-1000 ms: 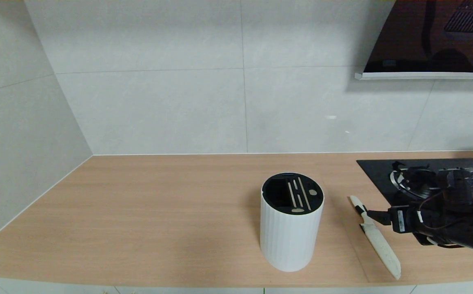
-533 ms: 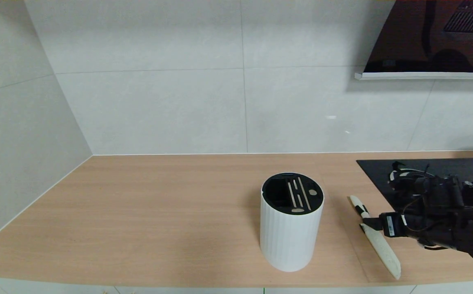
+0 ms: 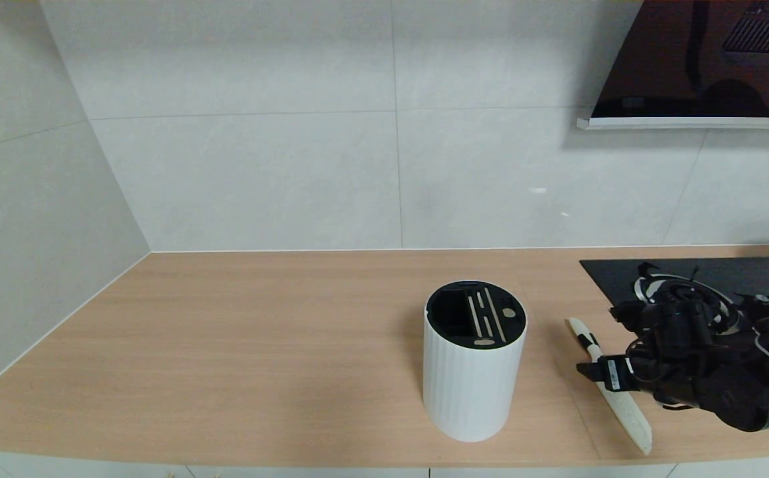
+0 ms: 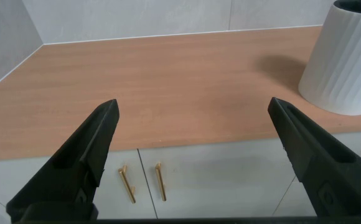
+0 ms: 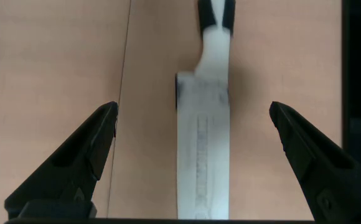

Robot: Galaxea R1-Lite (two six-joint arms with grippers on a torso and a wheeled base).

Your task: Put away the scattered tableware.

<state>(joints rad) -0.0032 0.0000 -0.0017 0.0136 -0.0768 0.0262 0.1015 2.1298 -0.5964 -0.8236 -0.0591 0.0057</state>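
1. Knife (image 3: 628,415), white, lies flat on the wooden counter (image 3: 258,345), right of the upright white ribbed holder (image 3: 474,372) and left of the black stove (image 3: 613,279).
2. Left gripper (image 4: 190,118) hangs wide open and empty by the counter's front edge.
3. Right gripper (image 5: 193,109) hovers over the knife, fingers spread wide on either side, gripping nothing.

The right arm (image 3: 722,382) sits low at 4 o'clock and points toward 9 o'clock. At its tip is the right gripper (image 3: 596,375), tipped down, with its two black fingers (image 5: 75,168) spread wide apart. The left gripper (image 4: 193,124) has its fingers (image 4: 84,162) spread wide too
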